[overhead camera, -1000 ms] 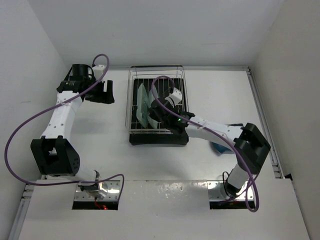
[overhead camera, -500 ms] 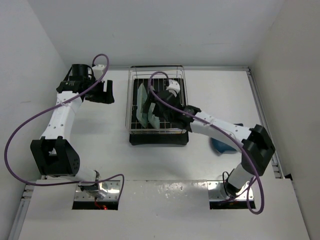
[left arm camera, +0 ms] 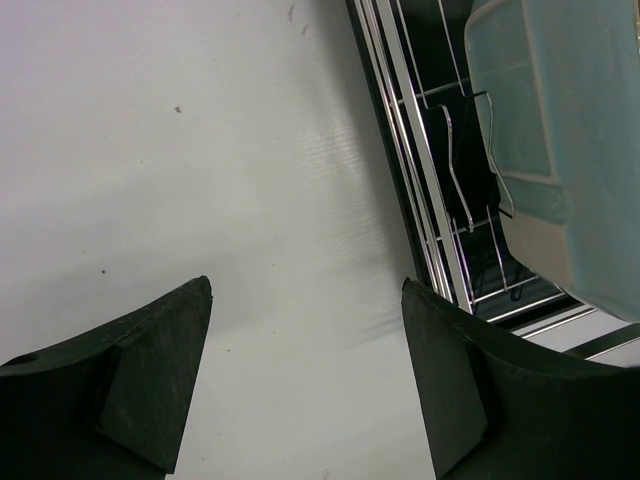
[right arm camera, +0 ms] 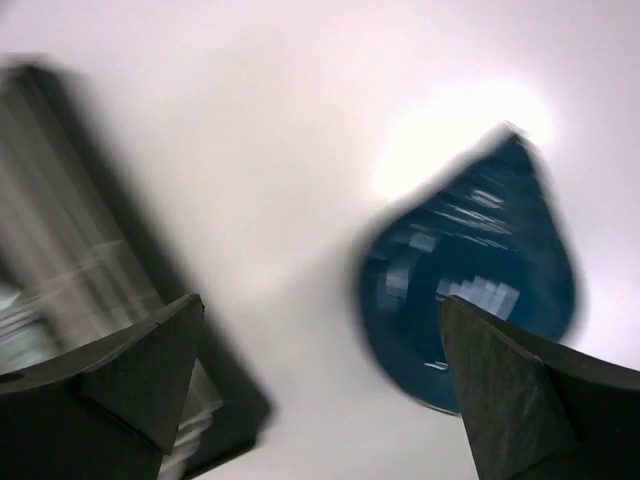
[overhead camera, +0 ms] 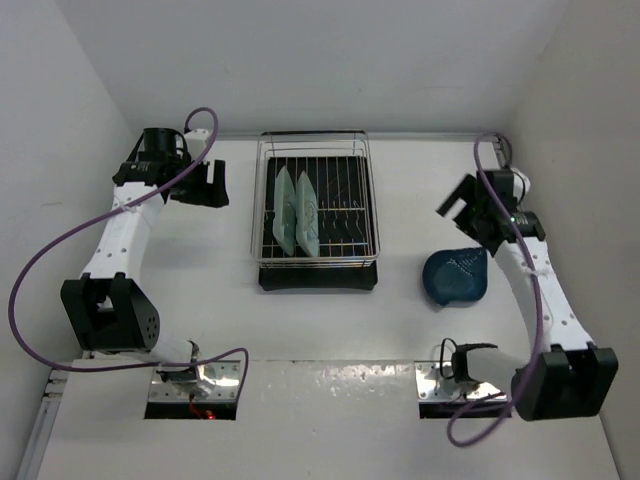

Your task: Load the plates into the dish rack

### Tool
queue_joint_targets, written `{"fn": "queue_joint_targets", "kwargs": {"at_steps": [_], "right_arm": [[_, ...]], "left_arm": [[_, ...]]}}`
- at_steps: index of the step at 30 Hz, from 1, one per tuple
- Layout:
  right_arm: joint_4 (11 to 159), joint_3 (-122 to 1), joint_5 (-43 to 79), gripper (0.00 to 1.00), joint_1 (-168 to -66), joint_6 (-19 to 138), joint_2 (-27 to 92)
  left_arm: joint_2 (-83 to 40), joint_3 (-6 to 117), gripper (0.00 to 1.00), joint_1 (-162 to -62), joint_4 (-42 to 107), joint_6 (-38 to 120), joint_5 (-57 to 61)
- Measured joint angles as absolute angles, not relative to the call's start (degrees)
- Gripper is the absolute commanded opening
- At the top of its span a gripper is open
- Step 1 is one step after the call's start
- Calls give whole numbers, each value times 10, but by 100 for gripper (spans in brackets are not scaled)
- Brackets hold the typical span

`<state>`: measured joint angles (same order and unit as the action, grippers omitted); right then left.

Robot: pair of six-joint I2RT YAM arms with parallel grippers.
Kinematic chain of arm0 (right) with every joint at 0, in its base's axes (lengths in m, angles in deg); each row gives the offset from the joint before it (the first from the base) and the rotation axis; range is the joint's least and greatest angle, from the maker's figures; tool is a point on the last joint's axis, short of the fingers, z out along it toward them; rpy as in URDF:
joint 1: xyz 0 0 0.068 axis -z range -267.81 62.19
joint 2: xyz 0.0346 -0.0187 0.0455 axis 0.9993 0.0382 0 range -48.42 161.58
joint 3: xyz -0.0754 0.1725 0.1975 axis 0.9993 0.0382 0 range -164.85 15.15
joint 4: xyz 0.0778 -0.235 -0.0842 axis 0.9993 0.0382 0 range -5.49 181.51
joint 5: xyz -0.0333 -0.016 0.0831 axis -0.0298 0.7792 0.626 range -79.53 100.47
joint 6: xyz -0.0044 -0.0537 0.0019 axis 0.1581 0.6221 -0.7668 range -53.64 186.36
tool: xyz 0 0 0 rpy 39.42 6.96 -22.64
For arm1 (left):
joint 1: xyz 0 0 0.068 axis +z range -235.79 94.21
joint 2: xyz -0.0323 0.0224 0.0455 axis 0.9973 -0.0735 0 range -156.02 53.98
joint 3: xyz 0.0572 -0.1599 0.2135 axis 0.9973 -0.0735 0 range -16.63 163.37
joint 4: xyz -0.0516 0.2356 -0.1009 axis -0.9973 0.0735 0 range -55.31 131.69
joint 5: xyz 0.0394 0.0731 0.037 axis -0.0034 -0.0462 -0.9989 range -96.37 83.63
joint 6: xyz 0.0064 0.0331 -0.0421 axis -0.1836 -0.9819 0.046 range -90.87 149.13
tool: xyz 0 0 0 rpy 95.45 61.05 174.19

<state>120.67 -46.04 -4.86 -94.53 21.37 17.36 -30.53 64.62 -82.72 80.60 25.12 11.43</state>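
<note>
On the left of a white desk [overhead camera: 200, 290], the left end effector [overhead camera: 207, 185] hovers near the left wall of the dish rack [overhead camera: 262, 200] without touching it, its fingers spread apart and nothing between them. Two pale mint-green plates [overhead camera: 285, 210] stand on edge, side by side, in the rack's left half. To the right of the rack, a dark blue plate [overhead camera: 455, 277] lies flat on the desk. The right end effector [overhead camera: 470, 212] hangs near that plate's far edge, fingers wide apart, gripping nothing, well apart from the rack.
</note>
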Motion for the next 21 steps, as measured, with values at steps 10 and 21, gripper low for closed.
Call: {"fn": "queue_joint_targets", "kwargs": {"at_steps": [10, 21], "right_arm": [[1292, -408, -45, 98, -862, 224, 366], [1287, -425, -82, 86, -990, 265, 463]], "left_arm": [[-305, 646, 81, -827, 809, 251, 115], [-305, 646, 81, -823, 810, 248, 115]]}}
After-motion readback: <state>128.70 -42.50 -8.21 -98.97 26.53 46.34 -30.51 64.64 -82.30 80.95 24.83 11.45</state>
